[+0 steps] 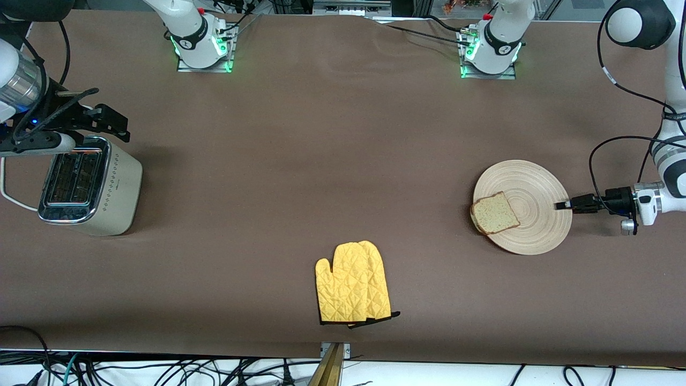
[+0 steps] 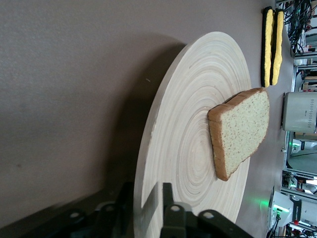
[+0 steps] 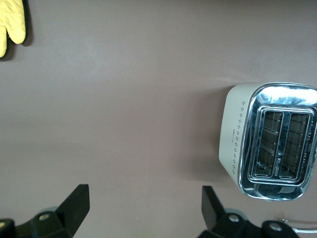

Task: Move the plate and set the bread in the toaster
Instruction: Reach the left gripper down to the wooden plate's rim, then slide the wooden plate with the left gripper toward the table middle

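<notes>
The round pale wooden plate [image 1: 536, 185] lies toward the left arm's end of the table, with the bread slice [image 1: 494, 213] on the part of it toward the table's middle. My left gripper [image 1: 561, 205] is closing on the plate's rim [image 2: 193, 124], one finger on top and one beneath. The bread [image 2: 242, 130] lies apart from those fingers [image 2: 167, 198]. The cream and chrome toaster [image 1: 88, 185] stands at the right arm's end, both slots empty [image 3: 270, 141]. My right gripper [image 1: 115, 124] hangs open and empty [image 3: 145, 203] in the air beside the toaster.
A pair of yellow quilted oven mitts [image 1: 352, 284] lies at the table's middle, nearer to the front camera than the plate. The toaster's white cord [image 1: 10, 198] runs off the table's end. Brown cloth covers the table.
</notes>
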Robot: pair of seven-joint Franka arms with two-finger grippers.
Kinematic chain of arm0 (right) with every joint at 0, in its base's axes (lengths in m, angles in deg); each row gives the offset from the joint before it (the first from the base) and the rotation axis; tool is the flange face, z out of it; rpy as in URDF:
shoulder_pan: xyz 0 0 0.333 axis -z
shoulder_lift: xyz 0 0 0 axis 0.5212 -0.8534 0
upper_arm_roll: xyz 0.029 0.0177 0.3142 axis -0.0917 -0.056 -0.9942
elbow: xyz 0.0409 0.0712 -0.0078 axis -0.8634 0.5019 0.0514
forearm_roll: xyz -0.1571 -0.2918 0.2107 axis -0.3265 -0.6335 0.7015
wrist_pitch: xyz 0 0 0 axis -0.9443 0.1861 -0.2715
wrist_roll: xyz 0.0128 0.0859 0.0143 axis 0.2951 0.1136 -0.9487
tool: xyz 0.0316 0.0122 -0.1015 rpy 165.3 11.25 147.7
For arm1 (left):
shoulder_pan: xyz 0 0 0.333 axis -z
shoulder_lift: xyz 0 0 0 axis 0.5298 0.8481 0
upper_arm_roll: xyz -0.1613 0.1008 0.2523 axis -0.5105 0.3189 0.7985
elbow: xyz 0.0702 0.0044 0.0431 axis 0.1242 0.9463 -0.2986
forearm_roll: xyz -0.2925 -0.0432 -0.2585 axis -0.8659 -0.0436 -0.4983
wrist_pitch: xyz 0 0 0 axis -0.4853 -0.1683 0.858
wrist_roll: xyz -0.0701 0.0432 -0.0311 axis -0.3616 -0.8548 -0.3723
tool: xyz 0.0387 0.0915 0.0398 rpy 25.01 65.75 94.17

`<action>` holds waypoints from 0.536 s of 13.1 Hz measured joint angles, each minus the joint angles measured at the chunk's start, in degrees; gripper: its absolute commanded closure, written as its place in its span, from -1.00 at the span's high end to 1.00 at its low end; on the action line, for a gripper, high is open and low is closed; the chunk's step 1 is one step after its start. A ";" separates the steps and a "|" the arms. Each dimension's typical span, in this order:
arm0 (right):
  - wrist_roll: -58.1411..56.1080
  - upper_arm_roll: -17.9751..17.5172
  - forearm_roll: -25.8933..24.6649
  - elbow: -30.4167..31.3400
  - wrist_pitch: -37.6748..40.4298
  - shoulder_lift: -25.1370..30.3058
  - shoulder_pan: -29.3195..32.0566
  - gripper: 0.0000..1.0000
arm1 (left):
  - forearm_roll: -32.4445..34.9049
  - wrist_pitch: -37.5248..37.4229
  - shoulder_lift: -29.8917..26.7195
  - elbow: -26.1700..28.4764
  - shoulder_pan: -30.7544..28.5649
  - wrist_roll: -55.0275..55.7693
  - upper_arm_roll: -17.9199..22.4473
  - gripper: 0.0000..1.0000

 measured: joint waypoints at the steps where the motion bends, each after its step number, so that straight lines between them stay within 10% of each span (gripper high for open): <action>1: 0.00 0.00 0.00 0.00 0.00 0.00 0.00 1.00 | -0.39 -0.62 -0.03 -0.05 -0.09 0.07 -0.01 -1.00; 7: 0.08 0.00 0.00 0.00 -0.17 0.00 0.01 1.00 | -0.66 -4.57 -0.14 -0.50 0.30 4.11 -0.73 -1.00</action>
